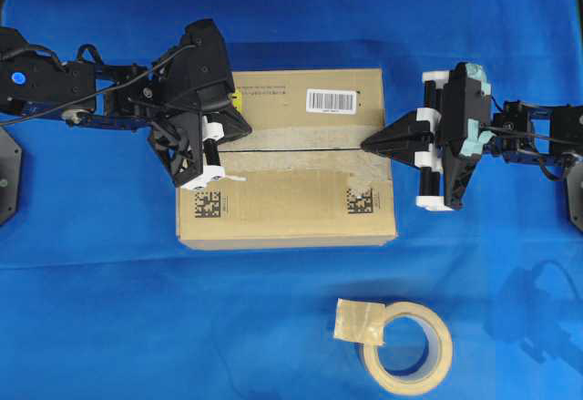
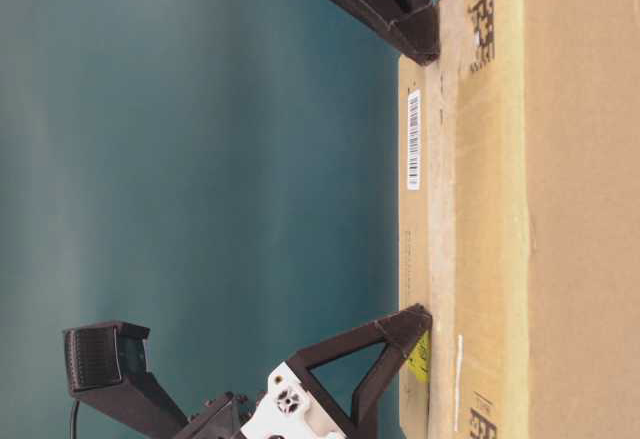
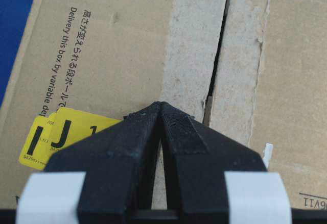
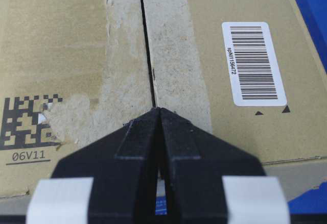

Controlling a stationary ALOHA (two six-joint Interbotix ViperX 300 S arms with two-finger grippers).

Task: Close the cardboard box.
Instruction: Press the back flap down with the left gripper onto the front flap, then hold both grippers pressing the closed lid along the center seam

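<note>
cardboard box (image 4: 66, 40) printed "06V11", barcode label (image 4: 254, 63) "spN1156472"

So the cardboard box (image 1: 287, 158) sits mid-table on the cloth (image 1: 91, 309), flaps down and meeting along a seam (image 1: 301, 148) that runs left to right across the top. The left gripper (image 1: 246, 133) is over the box's left end, tips on the top just behind the seam; the right gripper (image 1: 366, 144) comes in from the right end, tips at the seam. A tape roll (image 1: 407, 347) lies in front of the box, toward the right, well apart from it.
</note>
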